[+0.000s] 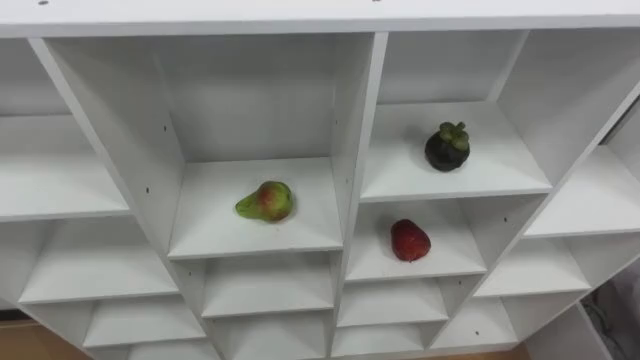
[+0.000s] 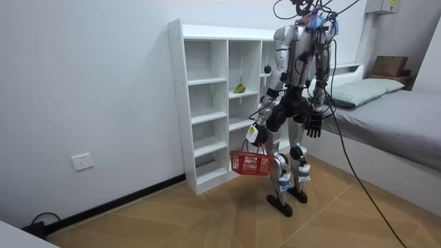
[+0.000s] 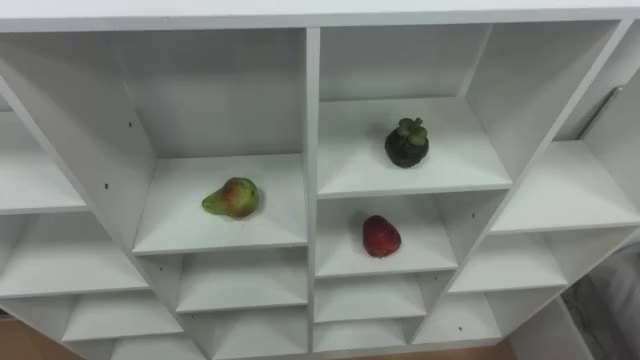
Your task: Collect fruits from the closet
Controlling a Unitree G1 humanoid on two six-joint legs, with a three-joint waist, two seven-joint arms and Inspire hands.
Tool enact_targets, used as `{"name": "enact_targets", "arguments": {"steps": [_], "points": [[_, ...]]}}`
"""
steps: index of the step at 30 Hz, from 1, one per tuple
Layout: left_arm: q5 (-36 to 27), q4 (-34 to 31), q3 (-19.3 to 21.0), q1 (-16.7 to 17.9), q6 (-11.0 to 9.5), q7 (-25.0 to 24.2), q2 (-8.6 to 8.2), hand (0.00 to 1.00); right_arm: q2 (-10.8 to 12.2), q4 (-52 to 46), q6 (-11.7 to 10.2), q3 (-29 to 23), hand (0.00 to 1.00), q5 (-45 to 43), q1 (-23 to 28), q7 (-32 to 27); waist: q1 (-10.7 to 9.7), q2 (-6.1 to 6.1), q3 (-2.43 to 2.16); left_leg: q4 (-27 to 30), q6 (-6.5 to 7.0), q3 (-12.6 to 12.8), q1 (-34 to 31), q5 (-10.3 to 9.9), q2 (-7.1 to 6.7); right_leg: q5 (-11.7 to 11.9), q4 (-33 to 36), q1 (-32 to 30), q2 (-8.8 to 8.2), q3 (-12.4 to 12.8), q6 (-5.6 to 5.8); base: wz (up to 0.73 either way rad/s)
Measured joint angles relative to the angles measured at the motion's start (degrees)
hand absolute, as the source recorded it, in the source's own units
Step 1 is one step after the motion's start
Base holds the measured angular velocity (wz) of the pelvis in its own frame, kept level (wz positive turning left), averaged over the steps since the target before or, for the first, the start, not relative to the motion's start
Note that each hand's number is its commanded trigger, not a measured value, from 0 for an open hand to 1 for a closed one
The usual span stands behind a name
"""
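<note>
A white closet of open shelves (image 1: 355,150) stands right before me. A green and red pear (image 1: 266,202) lies in the middle compartment. A dark mangosteen (image 1: 447,147) with a green top sits one compartment to the right, on a higher shelf. Below it lies a red strawberry (image 1: 410,241). In the room view I stand upright facing the closet (image 2: 207,103). My left hand (image 2: 255,135) hangs at hip height, shut on the handle of a red basket (image 2: 251,162). My right hand (image 2: 315,126) hangs open at my side.
A bed (image 2: 400,110) with a pillow stands at the room view's right, to my right. Wooden floor (image 2: 207,220) spreads around my feet. The other closet compartments hold nothing that I can see.
</note>
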Motion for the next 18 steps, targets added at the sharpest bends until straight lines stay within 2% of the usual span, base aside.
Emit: {"name": "enact_targets", "arguments": {"steps": [18], "points": [[0.0, -0.01, 0.0, 0.03, -0.34, -0.07, 0.02, 1.0, 0.0, -0.09, -0.29, -0.15, 0.0, 0.03, -0.52, -1.01, -0.02, 0.06, 0.04, -0.27, 0.0, -0.02, 0.03, 0.0, 0.01, 0.0, -0.06, -0.05, 0.04, -0.07, 0.0, 0.0]]}}
